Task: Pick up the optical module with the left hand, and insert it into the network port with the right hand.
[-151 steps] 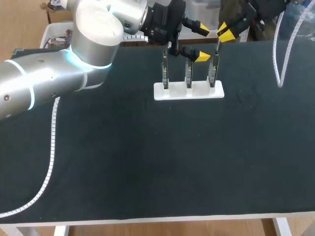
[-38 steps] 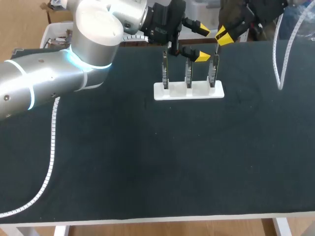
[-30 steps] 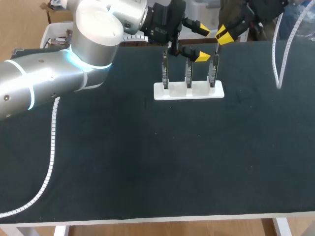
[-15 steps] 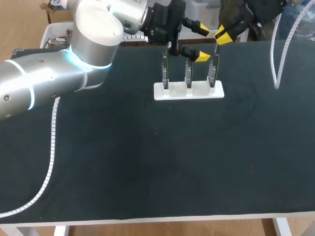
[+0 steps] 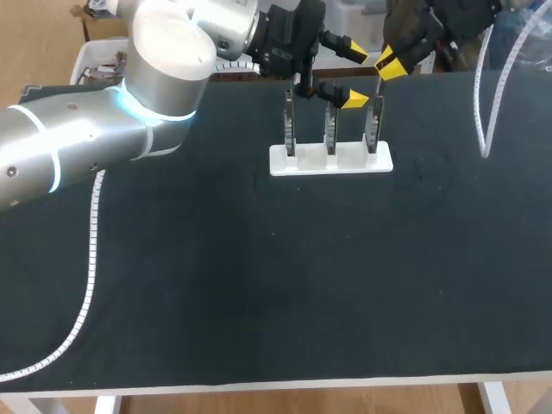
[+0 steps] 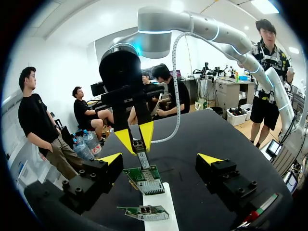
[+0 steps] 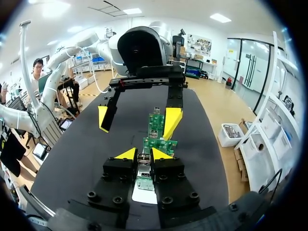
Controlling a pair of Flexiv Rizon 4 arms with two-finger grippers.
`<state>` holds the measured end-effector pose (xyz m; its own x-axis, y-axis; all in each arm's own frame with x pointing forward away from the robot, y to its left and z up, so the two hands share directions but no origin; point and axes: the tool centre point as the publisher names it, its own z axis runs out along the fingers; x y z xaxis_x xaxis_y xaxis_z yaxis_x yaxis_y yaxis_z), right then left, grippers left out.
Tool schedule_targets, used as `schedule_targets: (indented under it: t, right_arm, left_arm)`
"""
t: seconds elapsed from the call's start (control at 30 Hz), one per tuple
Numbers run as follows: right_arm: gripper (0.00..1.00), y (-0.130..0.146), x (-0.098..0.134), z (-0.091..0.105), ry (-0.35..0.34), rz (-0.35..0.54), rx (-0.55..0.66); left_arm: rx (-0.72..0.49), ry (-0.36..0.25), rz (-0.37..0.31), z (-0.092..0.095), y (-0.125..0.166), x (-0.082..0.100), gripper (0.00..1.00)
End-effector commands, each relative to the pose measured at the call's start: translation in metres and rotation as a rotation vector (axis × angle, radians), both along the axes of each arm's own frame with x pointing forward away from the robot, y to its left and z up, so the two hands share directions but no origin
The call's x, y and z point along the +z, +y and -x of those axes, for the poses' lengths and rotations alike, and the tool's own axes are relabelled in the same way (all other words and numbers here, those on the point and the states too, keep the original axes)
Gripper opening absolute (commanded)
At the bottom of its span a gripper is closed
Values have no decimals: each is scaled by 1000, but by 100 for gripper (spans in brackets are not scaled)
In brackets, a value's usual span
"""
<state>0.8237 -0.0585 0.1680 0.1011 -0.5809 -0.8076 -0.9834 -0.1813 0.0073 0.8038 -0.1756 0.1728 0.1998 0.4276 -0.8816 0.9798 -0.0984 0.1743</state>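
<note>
K: Since five seconds back, right gripper [image 7: 143, 154] had shifted a touch toward the table's [image 5: 259, 285] middle. Its white cable [image 5: 483, 129] had swung with it. Left arm [image 5: 78, 147] unchanged.

R: Where was the optical module [image 6: 140, 147]?

K: Pinched between the right gripper's yellow tips, both on it. Upright, directly over the end circuit board [image 5: 373, 125] in the white holder [image 5: 332, 161] near the table's far edge. Its lower end met the network port [image 6: 146, 174] on that board. Seated or not, could not tell.

R: Left gripper [image 5: 351, 74]?

K: Spread wide, holding nothing, just beside the right one, a finger either side of the board row.

R: Materials?

K: Module was small, narrow, metal-looking. Boards were thin green plates with metal cages, three standing in a row. Holder was a smooth white block. Table was matte black.

R: Views?

K: Head view hid the grip behind the yellow tips. Left wrist view showed module and port in line. Right wrist view showed the fingers clamped on the module's sides.
</note>
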Motion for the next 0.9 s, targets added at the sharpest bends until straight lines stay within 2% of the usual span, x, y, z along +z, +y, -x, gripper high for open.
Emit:
schedule_targets:
  t: [0.03,0.9]
  right_arm:
    - [0,-2,0,-8,55,9,76]
    - [0,-4,-6,-11,60,10,88]
  left_arm:
    - [1,0,-4,0,-1,1,100]
    - [1,0,-4,0,-1,1,100]
